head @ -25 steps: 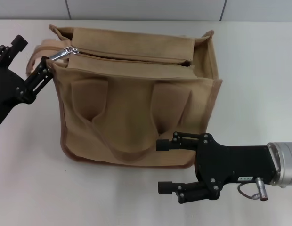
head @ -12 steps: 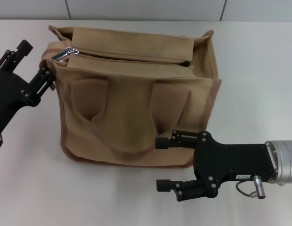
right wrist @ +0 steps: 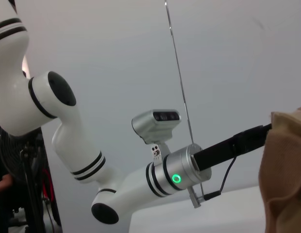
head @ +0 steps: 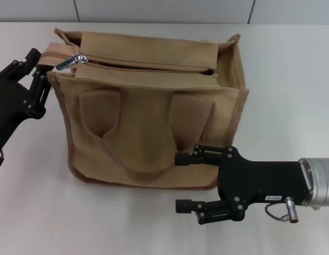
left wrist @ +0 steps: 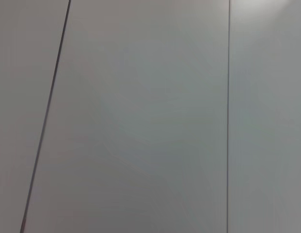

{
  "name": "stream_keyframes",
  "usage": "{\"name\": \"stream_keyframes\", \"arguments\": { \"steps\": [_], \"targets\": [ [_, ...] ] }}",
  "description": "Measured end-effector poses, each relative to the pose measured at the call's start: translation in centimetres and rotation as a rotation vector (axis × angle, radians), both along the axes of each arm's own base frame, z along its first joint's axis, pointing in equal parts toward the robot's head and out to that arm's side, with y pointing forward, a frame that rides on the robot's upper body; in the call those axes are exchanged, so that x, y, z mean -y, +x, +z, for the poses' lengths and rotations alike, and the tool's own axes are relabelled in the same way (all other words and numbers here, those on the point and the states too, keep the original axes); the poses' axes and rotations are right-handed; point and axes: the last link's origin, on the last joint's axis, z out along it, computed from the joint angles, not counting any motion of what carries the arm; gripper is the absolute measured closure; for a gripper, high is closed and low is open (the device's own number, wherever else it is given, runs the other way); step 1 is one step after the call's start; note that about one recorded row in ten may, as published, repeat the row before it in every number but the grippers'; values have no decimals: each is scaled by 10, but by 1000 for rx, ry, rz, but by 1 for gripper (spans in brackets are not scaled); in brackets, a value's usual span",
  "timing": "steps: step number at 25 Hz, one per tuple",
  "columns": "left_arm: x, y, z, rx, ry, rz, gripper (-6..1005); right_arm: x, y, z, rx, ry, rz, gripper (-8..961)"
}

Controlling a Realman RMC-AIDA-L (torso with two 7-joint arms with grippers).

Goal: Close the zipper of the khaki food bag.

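The khaki food bag (head: 148,114) stands upright in the middle of the white tabletop (head: 292,79), broad front face w/ its drooping loop handle toward the robot. Along the top panel runs the zipper (head: 148,66); its silver pull tab (head: 69,61) sits at the bag's left end, sticking out over the corner, and a dark gap shows along the zipper line to the right of it, so the top isn't closed.

Left end effector (head: 38,74) is at the bag's upper-left corner, just beside the pull tab. Its two black fingers (head: 33,55) are spread apart, one near the loose band at the zipper's end, the other against the bag's left edge; open, not gripping the tab as far as the head view shows.

Right end effector (head: 188,183) is low at the bag's front-right bottom corner, pointing left. Fingers wide apart, upper one overlapping the bag's bottom edge, lower one over bare tabletop in front of the bag; nothing held between them.

Left wrist view gives only a pale wall w/ panel seams (left wrist: 228,116). Right wrist view shows an edge of the bag's tan fabric and, farther off, the left arm (right wrist: 155,179), white w/ black bands and a green light ring, black end effector reaching to the bag
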Motion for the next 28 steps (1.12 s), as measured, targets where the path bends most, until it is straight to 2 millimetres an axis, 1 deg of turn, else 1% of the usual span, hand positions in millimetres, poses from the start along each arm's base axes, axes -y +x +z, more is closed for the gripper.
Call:
{"name": "stream_keyframes", "arguments": {
  "steps": [2,5,6,7,10,11,12,15,16,17,19,20,21,22,25,28],
  "targets": [
    [0,1,-1,4,-1,-2,697,1,-1,1,-12,-2,-1,128],
    [1,3,0,16,-2,-18,833,8,-6,7,-73,-26,31,128],
    [2,5,1,23,-2,-29,879,11,-11,14,-143,-29,45,128],
    [2,5,1,28,-3,-36,924,11,-11,14,-143,-29,45,128],
    [4,10,3,59,-19,-68,968,6,-19,22,-243,-1,-4,128],
    [5,13,4,71,-25,-91,983,-6,-25,24,-265,13,-44,128],
    [5,13,4,71,-25,-91,983,-6,-25,24,-265,13,-44,127],
    [8,19,5,87,-26,-136,983,-28,-39,25,-269,-6,-111,127],
    [10,23,5,99,-32,-171,983,-39,-51,25,-268,-49,-124,127],
    [10,23,5,99,-32,-171,983,-39,-51,25,-268,-49,-124,127],
    [11,27,3,106,-46,-192,983,-47,-59,23,-258,-79,-144,127],
    [11,27,3,107,-52,-196,983,-53,-63,22,-249,-91,-164,127],
    [10,28,1,107,-61,-199,983,-64,-69,19,-229,-109,-213,127],
    [10,28,1,107,-61,-199,983,-64,-69,19,-229,-109,-213,127],
    [10,29,0,110,-65,-199,983,-74,-77,16,-208,-130,-252,127],
    [14,34,-1,146,-74,-225,983,-77,-83,15,-199,-146,-245,127]
  ]
}}
